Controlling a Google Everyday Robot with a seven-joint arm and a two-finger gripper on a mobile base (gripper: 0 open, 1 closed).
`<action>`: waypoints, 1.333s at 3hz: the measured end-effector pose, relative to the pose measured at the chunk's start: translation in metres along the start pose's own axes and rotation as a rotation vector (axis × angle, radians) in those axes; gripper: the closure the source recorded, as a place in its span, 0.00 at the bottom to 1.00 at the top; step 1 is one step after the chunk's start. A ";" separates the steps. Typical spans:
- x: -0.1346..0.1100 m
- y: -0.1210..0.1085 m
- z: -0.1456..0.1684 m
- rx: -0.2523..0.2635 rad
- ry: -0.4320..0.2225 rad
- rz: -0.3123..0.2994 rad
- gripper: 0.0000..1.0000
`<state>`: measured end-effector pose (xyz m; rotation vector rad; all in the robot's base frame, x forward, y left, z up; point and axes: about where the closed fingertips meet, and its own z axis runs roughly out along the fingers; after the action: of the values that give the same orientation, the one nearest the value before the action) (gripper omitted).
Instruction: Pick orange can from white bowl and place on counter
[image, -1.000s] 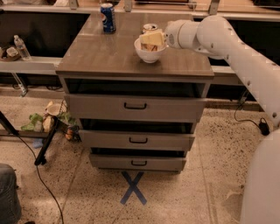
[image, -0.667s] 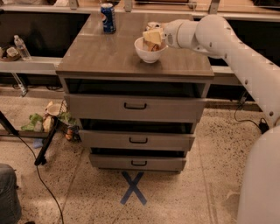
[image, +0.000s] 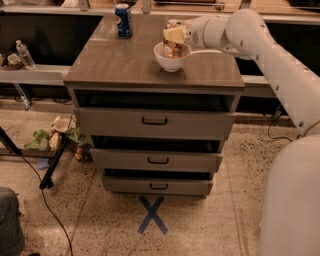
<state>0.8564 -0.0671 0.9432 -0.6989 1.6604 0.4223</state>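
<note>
Camera view, findings left to right. Upper left: a water bottle (image: 25, 54) stands on the dark side shelf, well apart from the work and of no concern. Upper centre-left: the blue Pepsi can (image: 123, 20) stands upright near the far edge of the counter (image: 120, 65), apart from the bowl. It is at risk only if the arm swings that way. Upper centre: the white bowl (image: 172, 59) sits on the counter with the orange can (image: 173, 48) upright inside it, silver top above the rim. The gripper (image: 174, 35) is at the can's upper part, directly over the bowl. It is clamped on the can. Upper right: the arm (image: 260, 45) reaches in from that side.

Risks, as judged:
- A weak or high hold could let the can slip back and tip in the bowl.
- A lift off vertical could catch the rim and drag or overturn the bowl.
- A set-down too near the counter's edge could send the can off.
</note>
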 end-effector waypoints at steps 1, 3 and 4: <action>-0.033 -0.019 -0.010 0.021 -0.032 -0.010 1.00; -0.068 -0.061 -0.027 0.134 -0.045 -0.037 1.00; -0.048 -0.087 -0.032 0.186 0.000 -0.038 1.00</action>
<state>0.8935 -0.1419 1.0053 -0.5912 1.6595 0.2364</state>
